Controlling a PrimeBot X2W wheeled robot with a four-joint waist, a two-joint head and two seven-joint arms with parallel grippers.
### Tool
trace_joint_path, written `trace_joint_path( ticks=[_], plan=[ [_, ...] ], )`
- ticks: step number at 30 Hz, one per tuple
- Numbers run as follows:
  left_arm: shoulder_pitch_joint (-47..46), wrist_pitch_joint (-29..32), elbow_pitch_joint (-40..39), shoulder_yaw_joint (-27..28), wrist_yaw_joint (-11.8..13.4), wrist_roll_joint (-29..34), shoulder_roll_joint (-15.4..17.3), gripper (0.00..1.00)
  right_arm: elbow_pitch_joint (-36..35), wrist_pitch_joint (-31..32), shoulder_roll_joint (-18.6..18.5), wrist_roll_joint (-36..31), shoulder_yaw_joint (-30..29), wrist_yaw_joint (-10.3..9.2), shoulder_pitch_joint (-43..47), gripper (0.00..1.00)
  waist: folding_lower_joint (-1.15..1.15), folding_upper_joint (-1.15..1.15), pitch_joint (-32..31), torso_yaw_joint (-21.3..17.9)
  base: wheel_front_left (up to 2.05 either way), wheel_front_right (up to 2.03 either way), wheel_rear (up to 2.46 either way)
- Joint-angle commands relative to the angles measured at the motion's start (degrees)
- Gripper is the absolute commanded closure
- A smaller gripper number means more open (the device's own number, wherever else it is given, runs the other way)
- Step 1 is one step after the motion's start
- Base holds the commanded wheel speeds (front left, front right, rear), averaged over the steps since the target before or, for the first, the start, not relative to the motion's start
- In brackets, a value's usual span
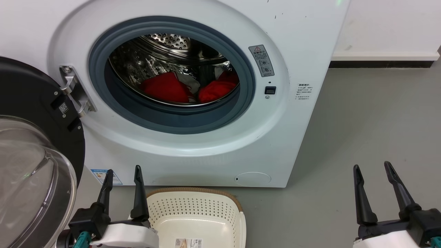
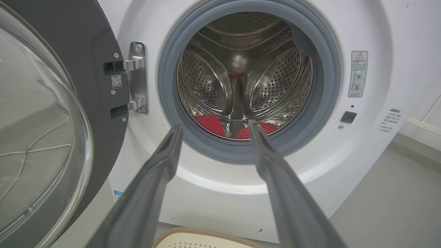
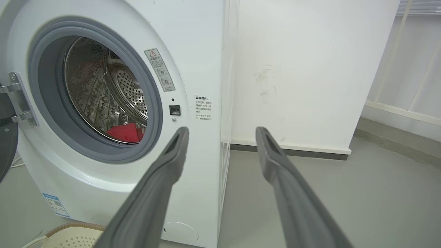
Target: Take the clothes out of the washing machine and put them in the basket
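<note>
Left claw (image 1: 123, 169) and right claw (image 1: 371, 165) both spread apart, empty.
The basket (image 1: 193, 206) sits on the floor (image 1: 361, 120) by the left claw, before the open washing machine (image 1: 206, 151); the clothes (image 1: 168, 88) lie low in its drum (image 1: 165, 44).

A bare laundry corner: a white front-loading washer (image 1: 206, 155) stands on a plain grey floor (image 1: 361, 137) against a white wall (image 1: 389, 24) with dark skirting (image 1: 379, 64). A basket (image 1: 193, 206) sits on the floor just before it.
</note>
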Motion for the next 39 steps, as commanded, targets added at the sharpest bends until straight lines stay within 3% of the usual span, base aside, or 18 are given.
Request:
trace_joint_path(
  ticks=[1,14,39],
  plan=[
    [0.3,-0.5,-0.5,-0.2,0.3,1.2,0.1,0.00,-0.7,-0.4,-0.3,-1.2,-0.1,-0.02,0.8,0.00,0.00,0.00,0.1,0.0,0.00,0.00,0.00],
    [1.1,-1.9,-0.9,-0.9,1.0,6.2,0.1,0.00,-1.7,-1.8,-0.3,-6.3,-0.3,-0.02,1.5,0.00,0.00,0.00,0.2,0.0,0.00,0.00,0.00],
    [1.1,-1.8,0.7,0.0,0.8,5.2,0.1,0.00,-0.4,-1.7,-0.3,-3.8,-0.2,-0.02,1.3,0.00,0.00,0.00,0.1,-0.1,0.00,0.00,0.00]
  ],
)
